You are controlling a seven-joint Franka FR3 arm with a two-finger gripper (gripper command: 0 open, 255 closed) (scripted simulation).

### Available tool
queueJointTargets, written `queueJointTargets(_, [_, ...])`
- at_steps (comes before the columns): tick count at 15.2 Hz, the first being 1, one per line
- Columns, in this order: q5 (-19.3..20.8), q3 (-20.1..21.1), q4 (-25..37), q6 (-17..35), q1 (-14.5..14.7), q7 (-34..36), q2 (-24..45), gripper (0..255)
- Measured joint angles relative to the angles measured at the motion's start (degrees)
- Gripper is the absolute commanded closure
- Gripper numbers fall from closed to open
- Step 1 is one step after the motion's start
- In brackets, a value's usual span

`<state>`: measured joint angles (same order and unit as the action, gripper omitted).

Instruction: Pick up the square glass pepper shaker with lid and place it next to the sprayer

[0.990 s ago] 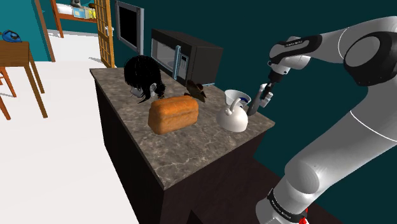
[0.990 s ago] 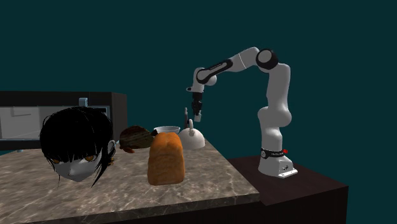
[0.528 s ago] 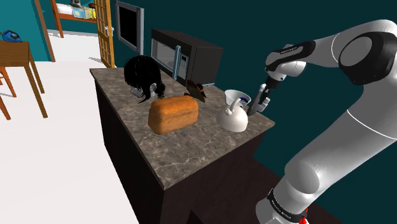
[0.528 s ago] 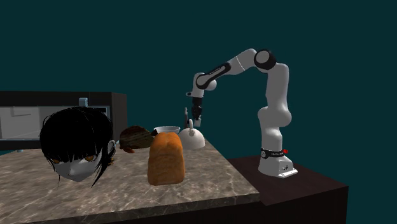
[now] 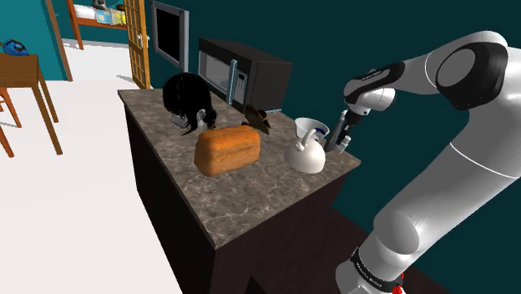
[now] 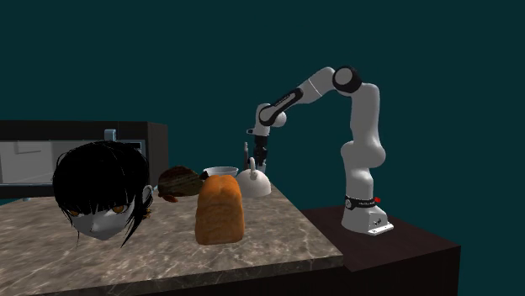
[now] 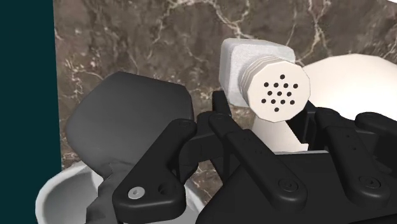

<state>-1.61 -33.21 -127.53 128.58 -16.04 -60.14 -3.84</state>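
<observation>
Beside the white kettle (image 5: 306,157), the fingers (image 7: 267,172), clasping the pepper shaker (image 7: 257,70), have sunk closer to the counter (image 5: 234,200).

A: Tally on the bench (image 5: 242,200)?
B: One loaf (image 5: 227,150), one white kettle (image 5: 306,156), one bowl (image 5: 305,125), one microwave (image 5: 242,73)
A: Anything else?
B: One black-haired doll head (image 5: 189,102), one pepper shaker (image 7: 257,73), one brown lump (image 5: 259,119) by the microwave

White arm (image 5: 451,184) arched high, elbow bent, wrist (image 5: 366,90) angled down, black jaws clasped partway.
</observation>
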Motion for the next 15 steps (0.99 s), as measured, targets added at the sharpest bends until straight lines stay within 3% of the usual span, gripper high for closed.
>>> queueJointTargets(9, [-3.66, -0.31, -3.15, 6.74, 0.06, -2.87, 4.44, 255])
queueJointTargets(15, [-4.09, -0.34, -3.4, 7.37, 0.01, -3.26, 4.89, 255])
